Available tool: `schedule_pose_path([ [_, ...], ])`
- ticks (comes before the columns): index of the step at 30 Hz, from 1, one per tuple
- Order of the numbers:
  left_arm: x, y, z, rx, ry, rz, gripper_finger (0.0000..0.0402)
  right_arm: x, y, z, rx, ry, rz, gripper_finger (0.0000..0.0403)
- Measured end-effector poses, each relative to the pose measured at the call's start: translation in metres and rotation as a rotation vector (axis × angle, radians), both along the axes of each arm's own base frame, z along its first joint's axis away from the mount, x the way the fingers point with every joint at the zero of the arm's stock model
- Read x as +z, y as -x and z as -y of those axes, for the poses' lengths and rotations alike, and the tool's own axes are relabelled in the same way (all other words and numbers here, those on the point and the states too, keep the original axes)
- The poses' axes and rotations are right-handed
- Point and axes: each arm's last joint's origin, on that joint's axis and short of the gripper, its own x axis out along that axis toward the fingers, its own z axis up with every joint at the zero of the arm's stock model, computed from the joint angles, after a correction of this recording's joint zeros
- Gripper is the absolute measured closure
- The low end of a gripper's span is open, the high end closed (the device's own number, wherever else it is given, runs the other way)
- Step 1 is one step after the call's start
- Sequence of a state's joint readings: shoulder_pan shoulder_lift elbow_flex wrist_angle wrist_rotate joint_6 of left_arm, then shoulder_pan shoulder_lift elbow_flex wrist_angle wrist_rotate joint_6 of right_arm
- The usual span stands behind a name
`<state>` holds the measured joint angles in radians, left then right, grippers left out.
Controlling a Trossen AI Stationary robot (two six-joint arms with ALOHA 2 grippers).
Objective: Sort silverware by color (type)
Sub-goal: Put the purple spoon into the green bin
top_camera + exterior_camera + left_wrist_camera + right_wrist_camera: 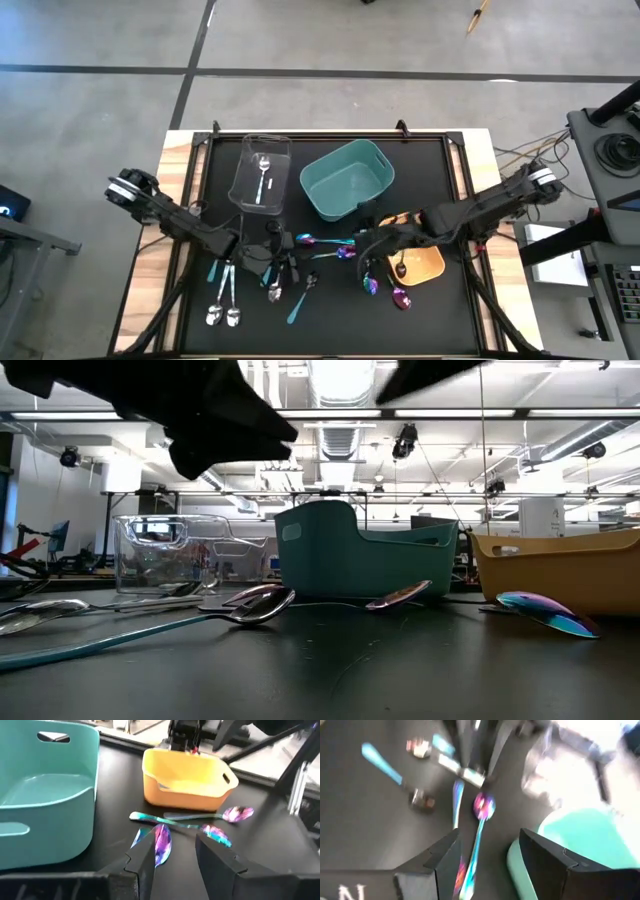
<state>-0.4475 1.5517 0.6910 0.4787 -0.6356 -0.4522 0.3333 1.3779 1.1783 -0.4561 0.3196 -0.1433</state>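
Note:
Silverware lies scattered on the black table. Iridescent purple-blue spoons (322, 241) lie between the two grippers, and more (372, 286) lie beside the orange bin. Silver spoons (224, 314) and teal-handled pieces (297, 305) lie toward the near left. My left gripper (175, 840) is open and low over the table, with an iridescent spoon's bowl (162, 844) just ahead of its fingers. My right gripper (490, 835) is open above another iridescent spoon (481, 807). The two grippers face each other over the table's middle (283, 246) (362, 240).
A clear bin (262, 172) with one silver spoon in it stands at the far left. A teal bin (347, 180) stands in the middle. An orange bin (418, 263), near right, holds a dark spoon. The grippers are close together, with the teal bin just beyond them.

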Motion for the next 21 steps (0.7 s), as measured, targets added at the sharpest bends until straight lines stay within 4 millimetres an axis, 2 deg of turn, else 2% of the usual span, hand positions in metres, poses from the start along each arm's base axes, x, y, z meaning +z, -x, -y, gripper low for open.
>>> schedule_pose_path([
  [5,-0.001,-0.006,-0.002,0.01,0.006,0.041,0.0279,0.02,0.012,0.004,0.043,-0.004,0.174,0.0211],
  [12,-0.008,-0.014,0.001,-0.02,0.025,0.085,0.0279,0.006,0.028,0.009,0.079,0.022,0.264,0.0211],
  [21,-0.012,-0.033,0.007,-0.017,-0.007,0.072,0.0279,0.018,0.04,0.014,0.099,0.045,0.322,0.0211],
])
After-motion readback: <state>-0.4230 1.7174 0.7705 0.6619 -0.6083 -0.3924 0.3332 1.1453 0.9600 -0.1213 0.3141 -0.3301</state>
